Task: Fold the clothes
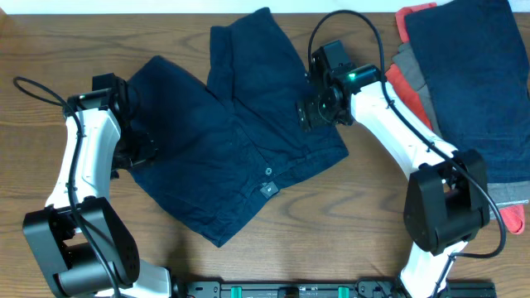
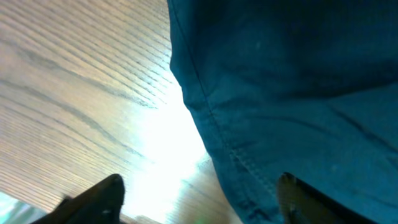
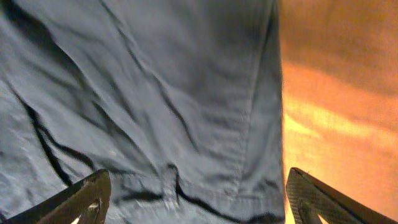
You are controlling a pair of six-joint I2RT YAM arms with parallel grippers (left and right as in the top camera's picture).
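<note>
We see the dark navy shorts [image 1: 240,141] spread out, somewhat rumpled, in the middle of the wooden surface [image 1: 364,223]. At their left hem, the left arm [image 1: 87,157] holds its jaws wide apart, low over the edge, gripping nothing. The right arm [image 1: 397,124] has its jaws equally wide over the shorts' right side, also empty. A pile of folded clothes [image 1: 472,74] lies at the far right, apart from the shorts.

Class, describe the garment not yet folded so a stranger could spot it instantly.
Start at the wooden table and look to its middle. There lies a dark navy pair of shorts, spread out and creased. Unlike the folded stack of red, grey and navy clothes at the right edge, it is unfolded and lies alone.
</note>
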